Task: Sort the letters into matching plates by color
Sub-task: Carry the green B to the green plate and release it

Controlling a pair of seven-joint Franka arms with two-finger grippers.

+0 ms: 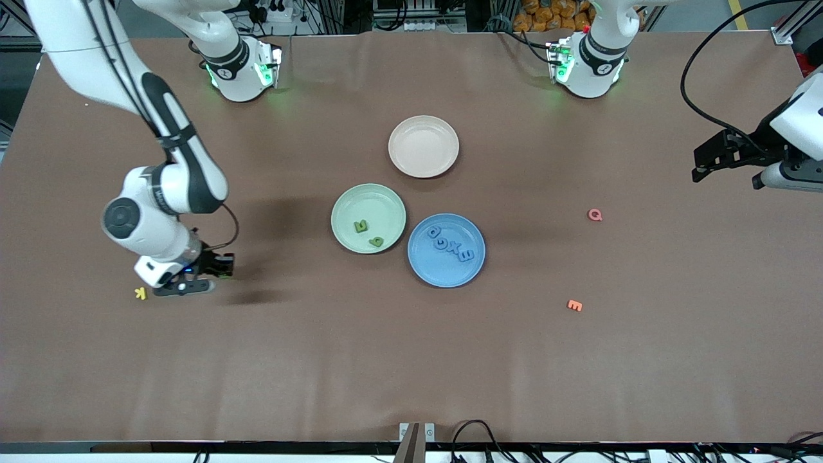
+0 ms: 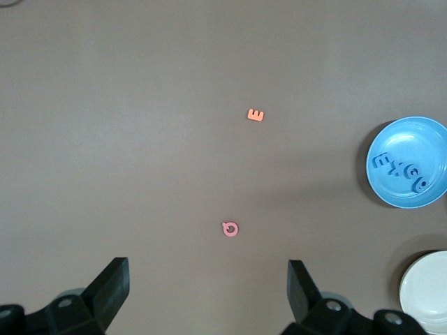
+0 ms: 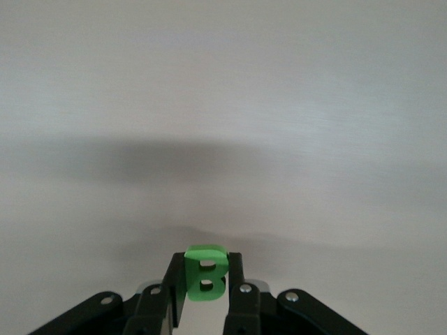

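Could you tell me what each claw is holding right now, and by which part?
The right claw pinches a green letter B by its side edges; the left claw holds nothing.

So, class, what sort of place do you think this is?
Most likely a robotics lab, set up for a sorting exercise: two robot arms bolted to one brown-covered table, toy letters such as the green letter B, and loose cables and equipment along the table's edges.

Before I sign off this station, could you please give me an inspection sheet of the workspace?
Surface: brown table, flat.
Job's things: green plate holds two green letters; blue plate holds four blue letters; green B held.
Clutter: beige plate; red Q; orange E; yellow K.
Grippers: right gripper shut on B beside K; left gripper open, waiting.
Cables: along table edges.
Surroundings: equipment and orange packages beyond the far edge.
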